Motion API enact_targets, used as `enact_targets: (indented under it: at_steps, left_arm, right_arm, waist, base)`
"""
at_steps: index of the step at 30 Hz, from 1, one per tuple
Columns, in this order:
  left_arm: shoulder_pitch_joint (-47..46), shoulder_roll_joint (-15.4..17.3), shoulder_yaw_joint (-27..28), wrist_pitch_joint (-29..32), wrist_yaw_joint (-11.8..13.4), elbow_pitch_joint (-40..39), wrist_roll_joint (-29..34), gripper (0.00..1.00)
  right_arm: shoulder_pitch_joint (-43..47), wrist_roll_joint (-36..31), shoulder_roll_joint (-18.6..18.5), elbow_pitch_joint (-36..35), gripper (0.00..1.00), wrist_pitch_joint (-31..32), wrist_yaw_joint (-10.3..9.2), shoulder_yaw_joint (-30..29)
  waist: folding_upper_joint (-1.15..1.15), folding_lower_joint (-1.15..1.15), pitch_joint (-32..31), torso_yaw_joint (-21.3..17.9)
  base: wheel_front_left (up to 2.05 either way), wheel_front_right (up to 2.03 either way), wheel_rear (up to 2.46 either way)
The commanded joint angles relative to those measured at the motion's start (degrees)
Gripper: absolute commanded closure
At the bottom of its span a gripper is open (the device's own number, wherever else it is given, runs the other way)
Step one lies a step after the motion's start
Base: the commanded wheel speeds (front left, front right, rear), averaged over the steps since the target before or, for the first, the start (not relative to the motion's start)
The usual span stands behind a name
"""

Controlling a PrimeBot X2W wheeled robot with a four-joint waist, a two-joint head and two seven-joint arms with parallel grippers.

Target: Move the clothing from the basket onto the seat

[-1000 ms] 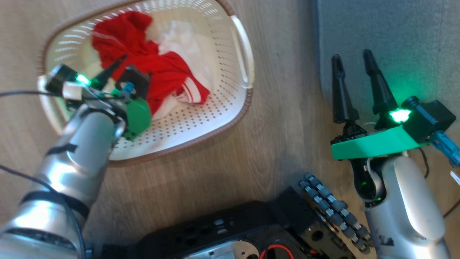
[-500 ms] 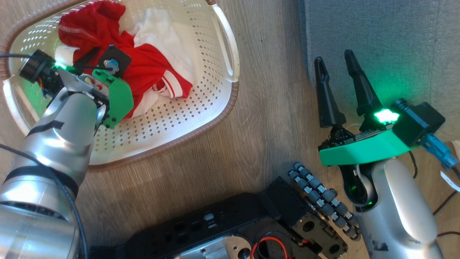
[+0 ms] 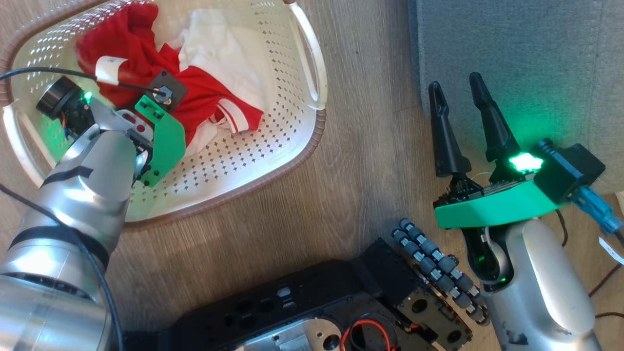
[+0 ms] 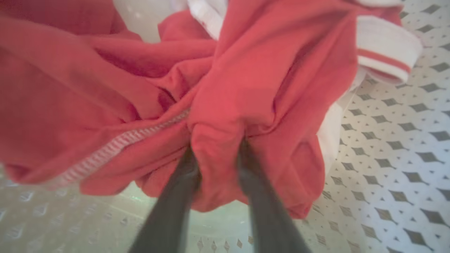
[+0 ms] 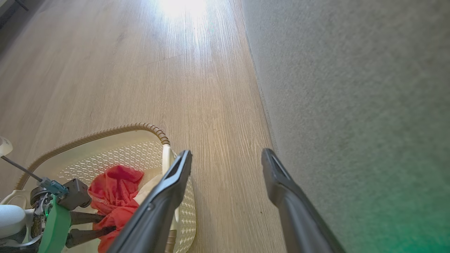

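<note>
Grips a bunched fold of the red garment [image 4: 246, 88] with the left pincer [image 4: 217, 151], clenched on the cloth inside the basket [image 3: 253, 161]. Holds the right pincer [image 3: 454, 83] spread and empty, astride the line between the floor [image 3: 370, 146] and the seat [image 3: 526, 48]. Leaves all the clothing in the basket, heaped toward its far end, with the white piece [image 3: 229, 58] tucked beside and partly under the red.

Could lose the fold on the lift: looks like a shallow bite near the fingertips. Could drag the white piece along, seemingly tangled with the red, and shed it on the floor between basket and seat. Could snag the striped cuff [image 3: 229, 114] on the rim [image 3: 312, 146] and tip a basket likely light enough to follow.

Cannot see the left fingers from the head view, hidden behind the wrist [image 3: 97, 161] and green mount [image 3: 165, 141]. Cannot tell whether one red garment or several, nor make out anything beneath the heap. Cannot see the seat's far and right edges, cut off by the frame. Cannot read the cloth's folds sharply in the blurred left wrist view.
</note>
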Motion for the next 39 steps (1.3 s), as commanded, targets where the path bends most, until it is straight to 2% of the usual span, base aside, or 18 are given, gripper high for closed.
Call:
enact_targets:
  at_steps: [1, 18, 26, 29, 32, 39]
  left_arm:
    - [1.7, 0.9, 0.7, 0.0, -0.1, -0.1, -0.4, 1.0]
    - [1.9, 2.4, 1.0, -4.8, 1.5, -0.1, -3.2, 1.0]
    - [6.2, -0.6, 1.7, -10.4, 3.3, -0.1, -5.6, 1.0]
    - [8.2, -2.0, 2.5, -12.3, 4.8, -0.9, -7.1, 1.0]
    - [10.3, -3.2, 3.4, -12.9, 6.3, -3.2, -8.6, 1.0]
    - [17.4, -3.7, 5.4, -13.0, 8.0, -19.4, -11.3, 1.0]
  right_arm:
    - [3.2, 0.1, -0.7, -0.3, 0.0, 0.1, -0.02, 0.0]
    - [-1.4, 2.2, -0.7, 1.1, 0.0, 0.1, -0.02, 0.2]
    - [-2.5, 1.1, -0.7, 3.4, 0.0, 0.1, -0.02, -1.0]
    - [-2.0, 0.4, -0.7, 4.4, 0.0, 0.1, -0.02, -1.8]
    - [-1.1, -0.4, -0.7, 5.1, 0.0, 0.1, -0.02, -2.7]
    - [1.4, -2.1, -0.7, 6.6, 0.0, 0.1, -0.02, -4.9]
  waist:
    - [0.0, 0.0, 0.1, 0.0]
    - [0.0, 0.0, -2.7, -0.7]
    - [0.0, 0.0, -11.3, 1.7]
    - [0.0, 0.0, -15.6, 3.2]
    - [0.0, 0.0, -19.9, 4.6]
    - [0.0, 0.0, -28.6, 8.2]
  base:
    - [0.0, 0.0, 0.0]
    - [0.0, 0.0, 0.0]
    - [0.0, 0.0, 0.0]
    - [0.0, 0.0, 0.0]
    - [0.0, 0.0, 0.0]
    - [0.0, 0.0, 0.0]
